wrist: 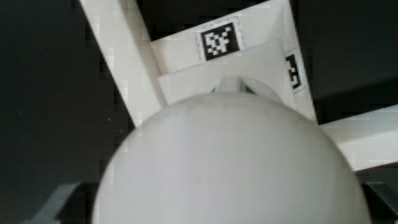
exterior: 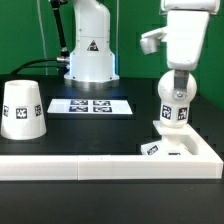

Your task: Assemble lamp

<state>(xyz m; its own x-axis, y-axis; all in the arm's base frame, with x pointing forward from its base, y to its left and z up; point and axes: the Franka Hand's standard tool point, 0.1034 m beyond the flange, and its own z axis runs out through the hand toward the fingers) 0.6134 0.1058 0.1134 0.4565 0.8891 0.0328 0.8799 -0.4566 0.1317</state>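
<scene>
Hidden/unclear: in the wrist view the bulb [wrist: 222,160] fills most of the frame, covering its own neck and its seat on the base [wrist: 249,62]. Only part of the base's top w/ 2 tags shows past it. In the exterior view the arm is cropped above the pincer [exterior: 177,80], and the contact line on the bulb [exterior: 175,98] is too small to resolve. Pincer state: as far as the views show, partly open, stopped on the bulb's round head, gripping from above. The bulb is upright, neck down, standing on the base [exterior: 186,148]. Whether the neck is fully seated: cannot tell. The base lies flat on the counter [exterior: 125,130] in the corner formed by the border rail [exterior: 100,166], at the exterior view's right. Qty: lamp parts x3, i.e. base x1, bulb x1, shade [exterior: 22,108] x1. Also marker board [exterior: 92,105] x1, border rail x1, robot pedestal [exterior: 90,55] x1, pincer x1. The shade stands alone at the exterior view's left, wide end down, well apart from base and bulb. The marker board lies flat between shade and base, nearer the robot pedestal. Matl/shape: all 3 parts are smooth white plastic w/ b&w square tags. Base square w/ sloped foot; bulb rounded w/ narrower neck; shade a truncated cone; counter matte black.
</scene>
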